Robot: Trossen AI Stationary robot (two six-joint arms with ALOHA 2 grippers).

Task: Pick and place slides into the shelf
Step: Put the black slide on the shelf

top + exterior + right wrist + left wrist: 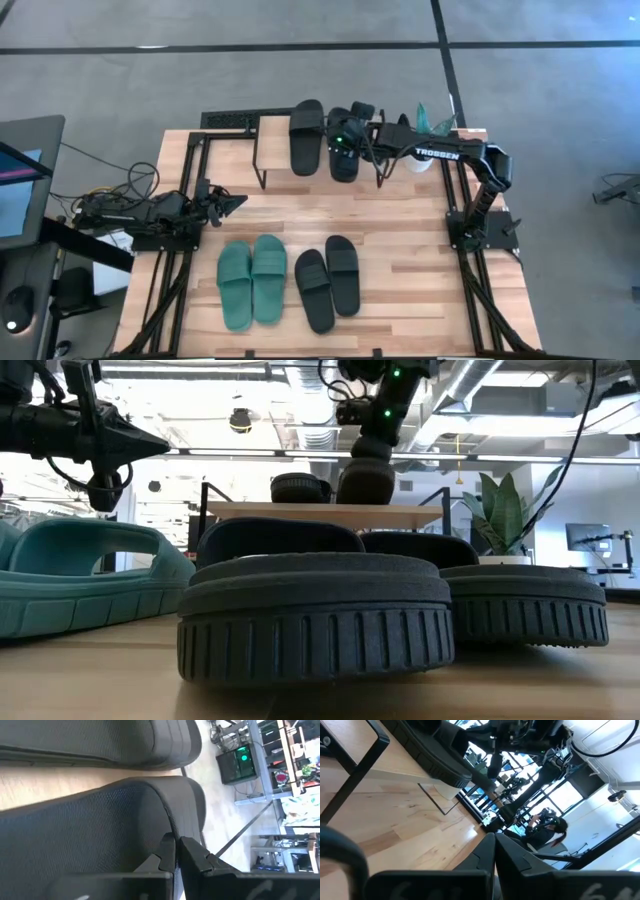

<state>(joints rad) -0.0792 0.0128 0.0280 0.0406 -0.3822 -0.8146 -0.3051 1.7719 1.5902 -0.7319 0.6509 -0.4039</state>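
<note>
On the table, nearest the front edge, lie 2 green slides and, just beside them, 2 black slides, with bare wood to either side. Behind them a clear strip of tabletop runs up to the shelf. On the shelf rest 2 more black slides. The right gripper pinches the strap of the shelf's right-hand slide. The left gripper, jaws pressed together and empty, hangs left of the shelf.

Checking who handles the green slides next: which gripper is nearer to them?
Left. The left gripper sits just beyond the green pair; the right gripper is over the shelf.
</note>
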